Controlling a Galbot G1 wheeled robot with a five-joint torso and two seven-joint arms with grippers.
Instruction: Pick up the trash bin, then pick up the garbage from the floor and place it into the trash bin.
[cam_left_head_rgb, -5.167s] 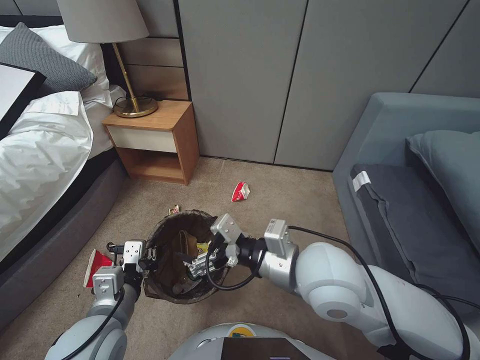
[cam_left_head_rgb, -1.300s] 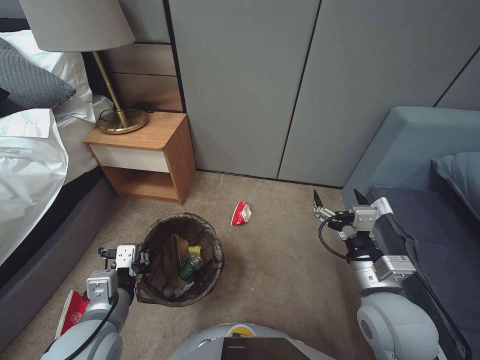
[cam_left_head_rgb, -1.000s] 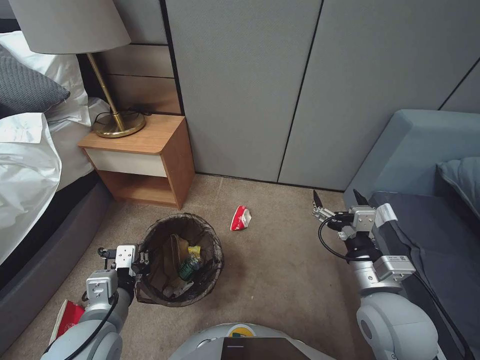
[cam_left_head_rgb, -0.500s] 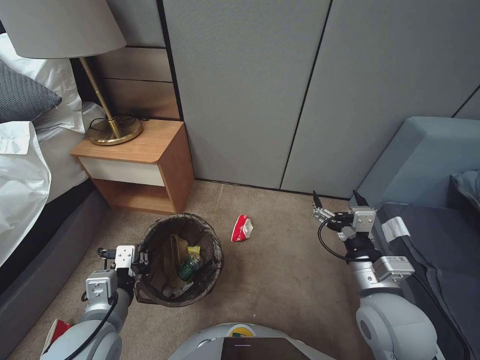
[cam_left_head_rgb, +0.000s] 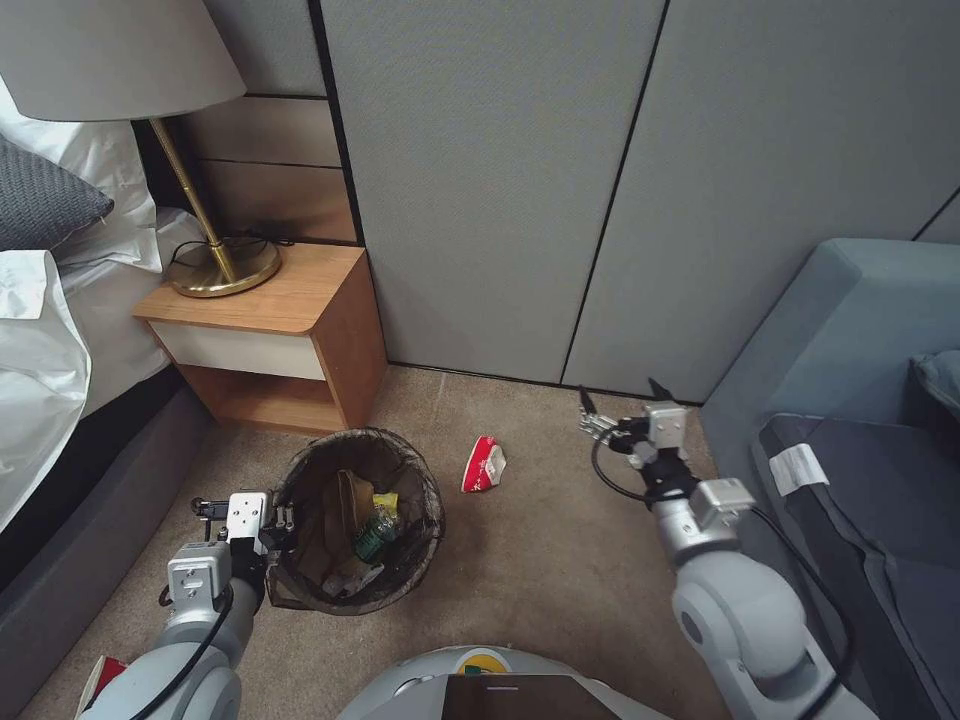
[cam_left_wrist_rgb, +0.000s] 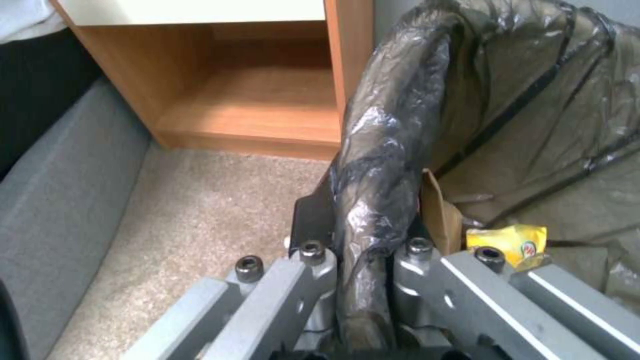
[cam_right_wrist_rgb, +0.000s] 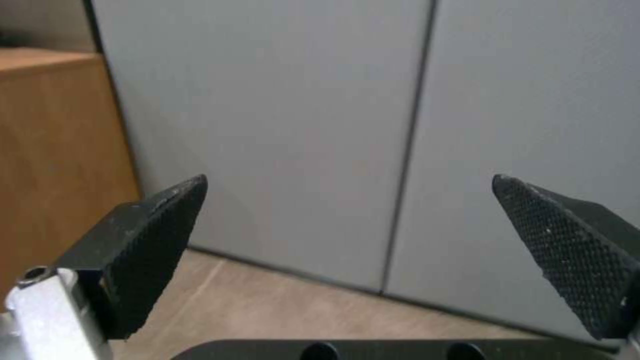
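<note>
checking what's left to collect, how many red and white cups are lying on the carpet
2: one crushed cup on the carpet between the trash bin and the open right claw; another cup beside the left arm, mostly cut off. More may be hidden.

Spread fingers (cam_right_wrist_rgb: 147, 250) before grey wall (cam_right_wrist_rgb: 300, 125)

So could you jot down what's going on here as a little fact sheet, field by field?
Left tool: shut on the trash bin rim
Bin contents: brown paper bag, yellow wrapper, green bottle
Right tool: open, empty, held above the floor near the sofa
Litter on the floor: red-and-white crushed cup, between bin and right tool
Nearby: nightstand with lamp
</note>
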